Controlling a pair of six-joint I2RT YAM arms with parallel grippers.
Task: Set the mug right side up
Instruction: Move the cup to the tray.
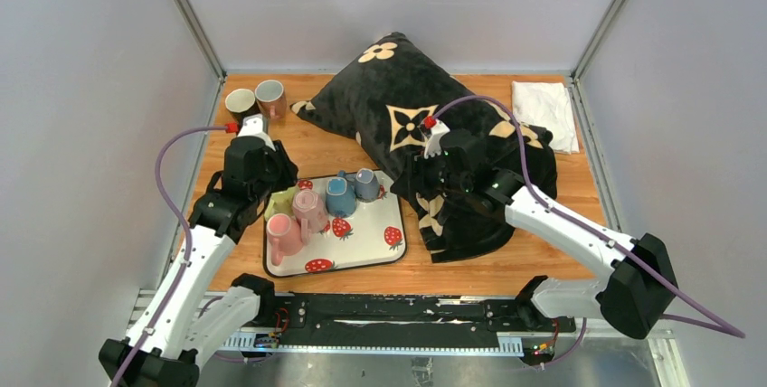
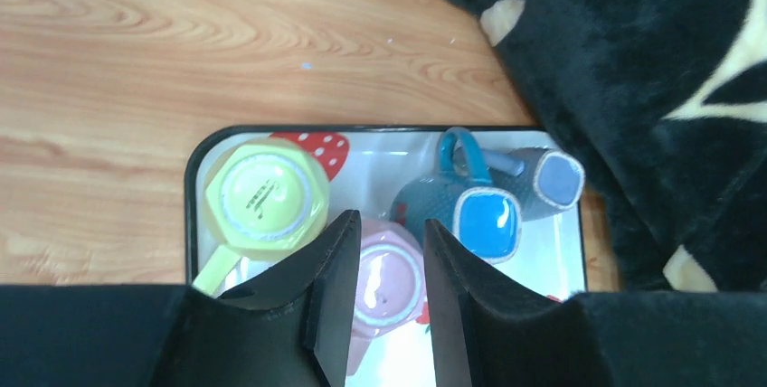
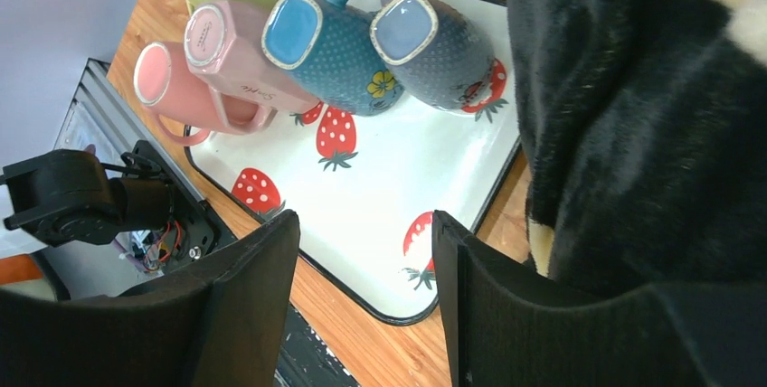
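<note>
Several mugs stand bottom up, crowded together at the far end of a strawberry-print tray (image 1: 362, 238). They are a yellow-green one (image 2: 265, 193), a pink one (image 2: 391, 280), a second pink one (image 3: 172, 80), a blue one (image 2: 470, 211) and a grey-blue one (image 2: 547, 179). My left gripper (image 2: 389, 224) hovers well above the mugs with its jaws a little apart, and I see nothing gripped; from above, the left gripper (image 1: 285, 186) is at the tray's far left. My right gripper (image 3: 364, 220) is open and empty by the tray's far right corner.
A big black cushion (image 1: 407, 107) with cream flowers lies right of the tray, against my right arm. Two upright mugs (image 1: 255, 99) stand at the back left corner. A white cloth (image 1: 545, 111) lies at the back right. Grey walls enclose the wooden table.
</note>
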